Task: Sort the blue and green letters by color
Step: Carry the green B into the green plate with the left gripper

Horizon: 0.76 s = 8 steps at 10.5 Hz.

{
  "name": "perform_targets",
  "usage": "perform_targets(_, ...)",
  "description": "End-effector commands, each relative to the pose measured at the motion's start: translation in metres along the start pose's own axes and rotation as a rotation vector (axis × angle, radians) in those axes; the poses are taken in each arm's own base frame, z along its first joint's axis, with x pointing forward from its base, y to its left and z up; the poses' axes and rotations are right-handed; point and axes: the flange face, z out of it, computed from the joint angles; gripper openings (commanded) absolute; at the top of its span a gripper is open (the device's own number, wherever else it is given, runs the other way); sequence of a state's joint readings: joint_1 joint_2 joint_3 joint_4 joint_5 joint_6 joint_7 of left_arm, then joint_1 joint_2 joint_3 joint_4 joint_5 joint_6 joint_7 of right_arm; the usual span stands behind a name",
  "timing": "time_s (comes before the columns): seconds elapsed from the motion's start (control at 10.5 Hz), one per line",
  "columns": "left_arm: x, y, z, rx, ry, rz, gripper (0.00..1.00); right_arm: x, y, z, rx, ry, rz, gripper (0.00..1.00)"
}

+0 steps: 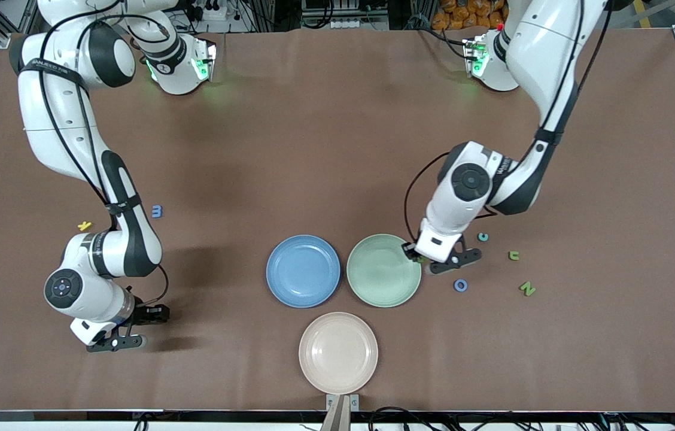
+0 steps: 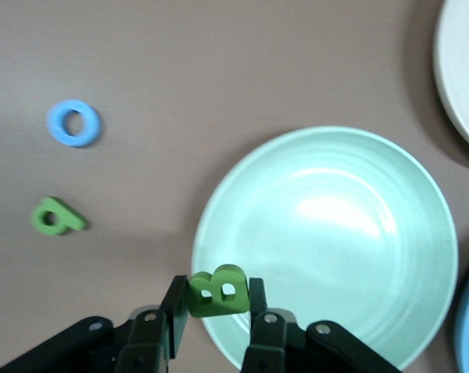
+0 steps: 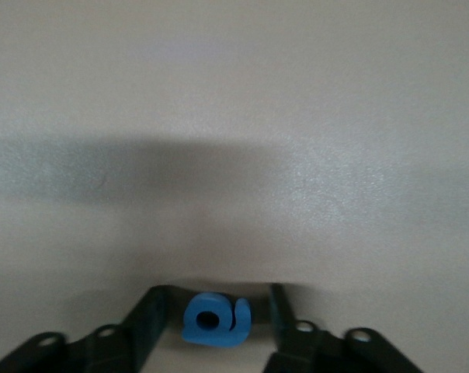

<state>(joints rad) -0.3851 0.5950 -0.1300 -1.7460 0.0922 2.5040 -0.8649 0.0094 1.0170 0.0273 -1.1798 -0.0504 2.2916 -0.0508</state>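
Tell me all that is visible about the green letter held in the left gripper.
The green letter is a small, flat, matte B with two holes. It is held flat, pinched between the fingers of the left gripper, which is shut on it. It hangs over the rim of the green plate, touching only the fingers.

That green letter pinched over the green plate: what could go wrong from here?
1. The left tool holds the green letter right at the green plate's rim, so released now it might land on the table.
2. The right tool straddles a blue letter with gaps either side; closing could nudge it askew.
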Motion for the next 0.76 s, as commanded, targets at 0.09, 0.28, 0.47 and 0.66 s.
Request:
perform_targets(0.09,-0.013,0.039,0.033,-0.008,-0.004,0.046,0.26,0.003,0.001,-0.002,0.017,0.005,0.058,0.0)
perform_targets(0.28,-0.004,0.037,0.024,-0.012,0.015,0.058,1.0,0.008,0.003,-0.027,0.021,0.02,0.058,0.0)
perform_targets(0.47,0.031,0.014,-0.002,-0.019,0.053,0.089,1.0,0.011,-0.017,-0.039,0.03,-0.02,0.064,0.0)
perform_targets(0.66,0.061,-0.016,-0.019,0.006,0.048,0.208,1.0,0.015,-0.05,-0.078,0.035,-0.051,0.058,0.0)
